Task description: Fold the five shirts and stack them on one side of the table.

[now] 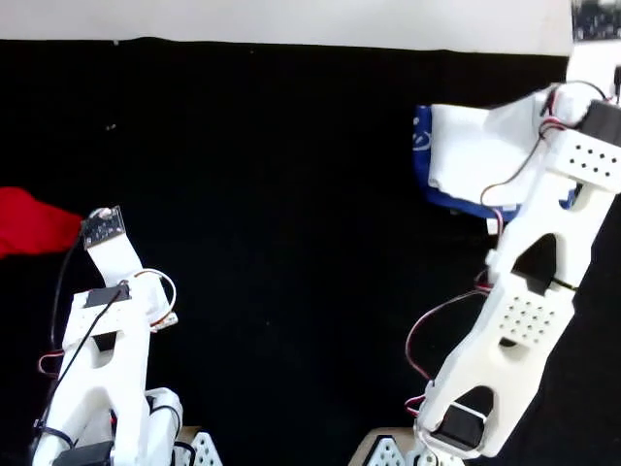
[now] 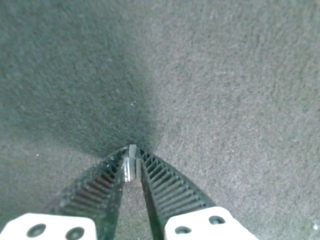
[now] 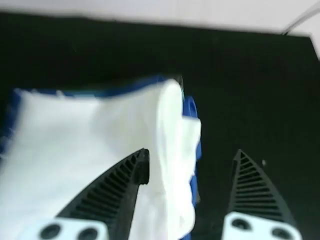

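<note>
White shirt [image 1: 475,150] partly behind right arm [image 1: 529,301], red shirt [image 1: 34,223] cut by edge

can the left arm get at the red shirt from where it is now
Probably yes: the red shirt lies close beside the left arm, with nothing between them. Its pincer is shut, so it would have to open first.

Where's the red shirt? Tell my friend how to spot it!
Start at the black table. Go to its edge on the side of the left arm, where the red shirt lies. It is the only red cloth; the white shirt and blue shirt lie together on the far side.
</note>
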You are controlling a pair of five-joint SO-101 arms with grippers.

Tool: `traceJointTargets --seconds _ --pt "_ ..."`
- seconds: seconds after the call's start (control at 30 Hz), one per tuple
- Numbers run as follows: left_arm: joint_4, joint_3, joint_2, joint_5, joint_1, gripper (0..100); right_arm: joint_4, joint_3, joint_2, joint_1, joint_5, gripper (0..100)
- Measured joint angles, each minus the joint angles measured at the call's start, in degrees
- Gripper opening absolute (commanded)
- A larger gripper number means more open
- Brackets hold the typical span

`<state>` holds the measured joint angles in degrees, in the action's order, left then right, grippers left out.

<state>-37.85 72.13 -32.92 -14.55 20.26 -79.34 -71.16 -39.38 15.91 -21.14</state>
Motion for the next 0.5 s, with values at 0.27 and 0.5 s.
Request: traceJointTargets --seconds 0.27,0.5 --pt "0.0 0.0 0.0 0.0 0.0 1 4.48 -0.09 -1.49 -3.34 2.37 4.6" --pt "0.0 0.0 0.0 0.0 0.0 1 14.24 0.0 -16.0 2.64 1.49 4.6"
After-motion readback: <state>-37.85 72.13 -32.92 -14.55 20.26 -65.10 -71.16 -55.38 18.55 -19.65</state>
